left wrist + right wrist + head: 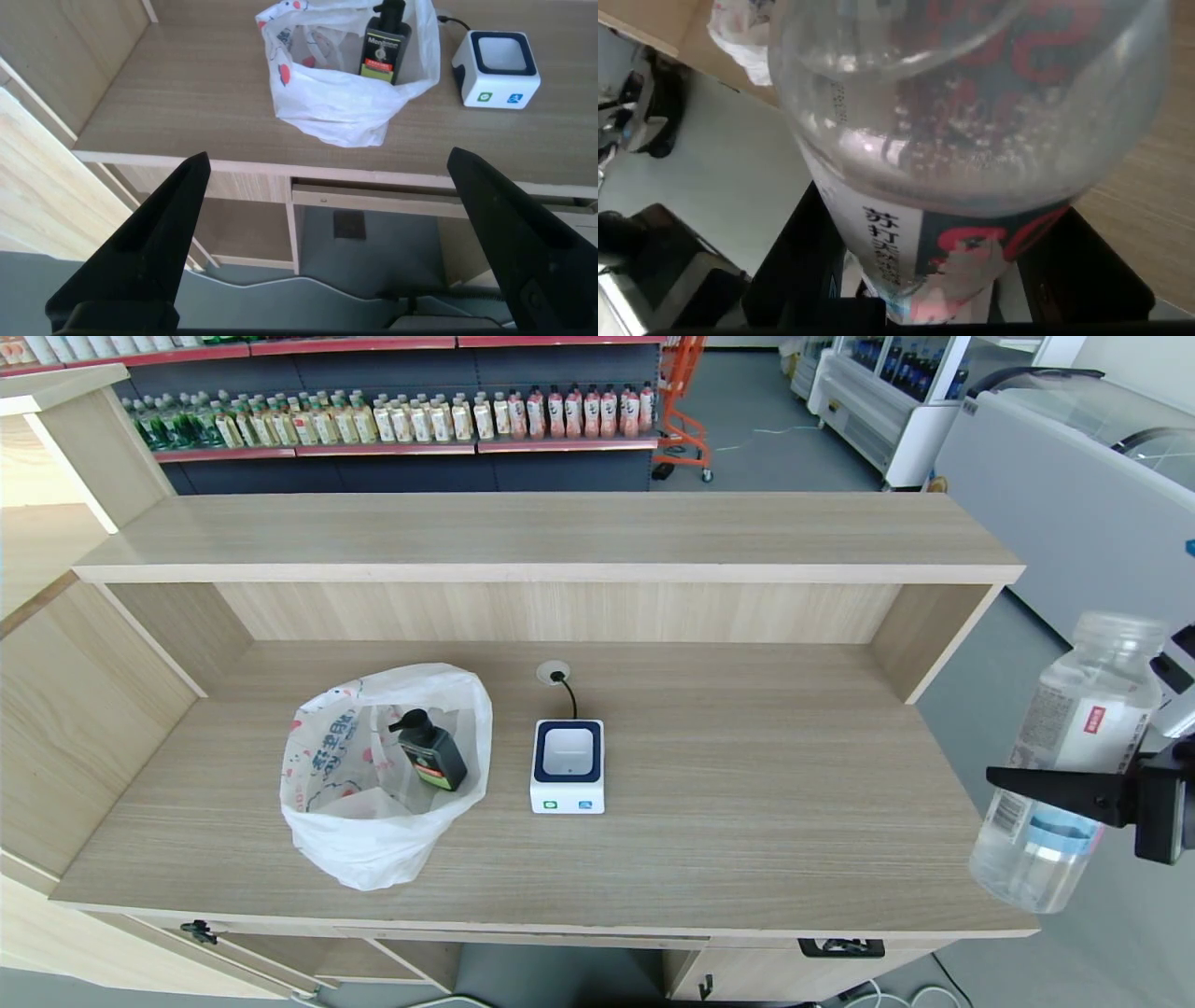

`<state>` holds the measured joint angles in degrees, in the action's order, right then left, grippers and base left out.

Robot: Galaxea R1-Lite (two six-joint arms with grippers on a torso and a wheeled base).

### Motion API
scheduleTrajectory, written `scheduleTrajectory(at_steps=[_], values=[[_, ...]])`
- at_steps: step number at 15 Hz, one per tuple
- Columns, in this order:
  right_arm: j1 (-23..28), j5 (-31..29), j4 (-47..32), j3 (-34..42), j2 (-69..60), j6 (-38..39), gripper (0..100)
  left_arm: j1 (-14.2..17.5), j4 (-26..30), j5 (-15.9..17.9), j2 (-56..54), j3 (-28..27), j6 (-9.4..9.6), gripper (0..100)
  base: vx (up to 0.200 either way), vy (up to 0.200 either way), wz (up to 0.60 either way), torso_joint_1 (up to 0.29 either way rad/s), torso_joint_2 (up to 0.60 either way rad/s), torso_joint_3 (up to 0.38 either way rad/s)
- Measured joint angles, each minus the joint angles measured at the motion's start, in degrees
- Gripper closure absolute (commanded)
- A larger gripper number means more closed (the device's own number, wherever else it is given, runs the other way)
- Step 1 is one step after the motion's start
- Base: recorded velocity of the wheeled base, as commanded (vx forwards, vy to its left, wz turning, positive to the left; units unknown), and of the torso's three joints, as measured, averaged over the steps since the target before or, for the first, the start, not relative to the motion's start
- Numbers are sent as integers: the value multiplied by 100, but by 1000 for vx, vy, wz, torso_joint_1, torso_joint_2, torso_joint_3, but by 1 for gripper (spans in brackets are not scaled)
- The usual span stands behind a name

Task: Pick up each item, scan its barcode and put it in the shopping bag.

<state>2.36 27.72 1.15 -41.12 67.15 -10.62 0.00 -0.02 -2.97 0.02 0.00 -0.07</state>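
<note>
A clear plastic bottle (1074,756) with a white label hangs off the counter's right end, tilted, with my right gripper (1088,793) shut on its lower half. In the right wrist view the bottle (971,149) is very close to the lens. The white shopping bag (373,775) stands open on the counter's left part, a black pump bottle (431,751) inside it. The white scanner (568,765) with a dark-rimmed window sits just right of the bag. My left gripper (336,243) is open, raised in front of the counter's front edge, facing the bag (341,84) and the scanner (497,67).
The wooden counter (747,784) has a raised back ledge and side walls. A cable runs from the scanner to a grommet (553,672). Shelves of drinks stand behind, freezers to the right. A drawer front (374,201) sits under the counter edge.
</note>
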Motion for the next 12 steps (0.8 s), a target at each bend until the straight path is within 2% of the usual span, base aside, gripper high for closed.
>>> scheduleTrajectory(at_steps=[1, 3, 6, 8, 9, 12], values=[[-46, -358, -6, -105, 0, -664, 100, 0, 2, 0, 0, 0, 0, 0, 0, 0, 0, 0, 0, 0], [-258, -558, 462, -162, 77, -2227, 100, 0, 2, -2, 0, 0, 0, 0, 0, 0, 0, 0, 0, 0], [-720, -635, 1686, 149, 291, -4550, 100, 0, 2, 0, 0, 0, 0, 0, 0, 0, 0, 0, 0, 0], [-880, -611, 2105, 334, 402, -5890, 100, 0, 0, 0, 0, 0, 0, 0, 0, 0, 0, 0, 0, 0], [-941, -553, 2316, 389, 446, -6322, 100, 0, 2, 2, 0, 0, 0, 0, 0, 0, 0, 0, 0, 0], [-1037, -413, 2394, 433, 527, -6396, 100, 0, 2, 0, 0, 0, 0, 0, 0, 0, 0, 0, 0, 0]])
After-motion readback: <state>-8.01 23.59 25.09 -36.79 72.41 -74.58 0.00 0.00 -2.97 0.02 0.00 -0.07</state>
